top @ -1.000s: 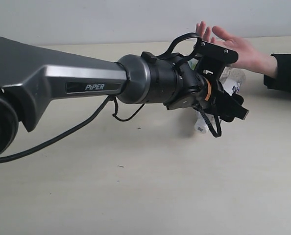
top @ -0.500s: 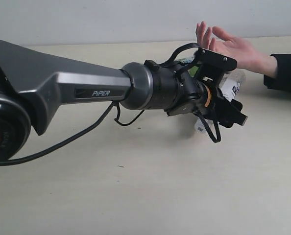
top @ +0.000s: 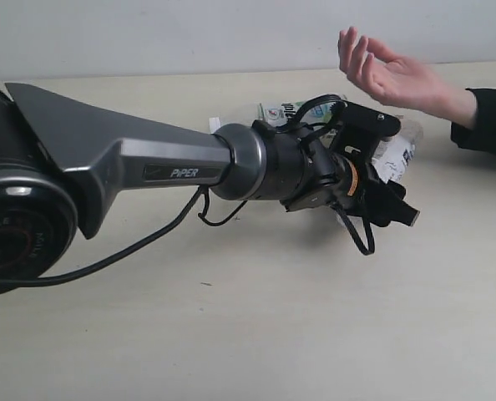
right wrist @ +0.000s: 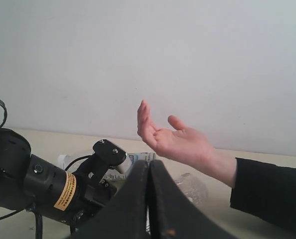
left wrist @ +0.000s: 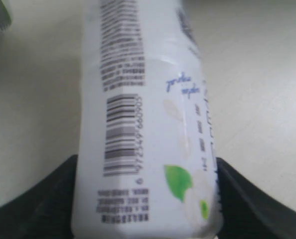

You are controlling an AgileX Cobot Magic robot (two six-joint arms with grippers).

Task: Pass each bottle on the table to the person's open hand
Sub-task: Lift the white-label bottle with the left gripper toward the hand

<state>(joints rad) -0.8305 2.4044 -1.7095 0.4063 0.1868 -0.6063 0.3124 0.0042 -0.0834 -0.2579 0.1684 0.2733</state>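
Observation:
My left gripper (top: 390, 182) reaches far across the table (top: 231, 334), shut on a white-labelled bottle (top: 395, 155). The left wrist view shows that bottle (left wrist: 143, 124) close up, with a barcode and a green leaf, both black fingers (left wrist: 36, 199) pressed against its sides. The person's open hand (top: 392, 79) hovers palm-up just beyond and above the gripper, black cuff at the right edge. A green-white labelled bottle (top: 291, 110) lies on its side behind the arm. My right gripper (right wrist: 149, 199) is shut on nothing, facing the hand (right wrist: 175, 142).
The long grey left arm (top: 131, 163) and its looping cable (top: 148, 242) span the left and middle of the table. A pale wall (top: 189, 33) runs behind the table. The person's black sleeve (top: 490, 125) rests at the right edge.
The person's hand has risen a little and tilted its fingers upward. My left gripper has sunk slightly onto the bottle, uncovering the lying bottle behind the arm.

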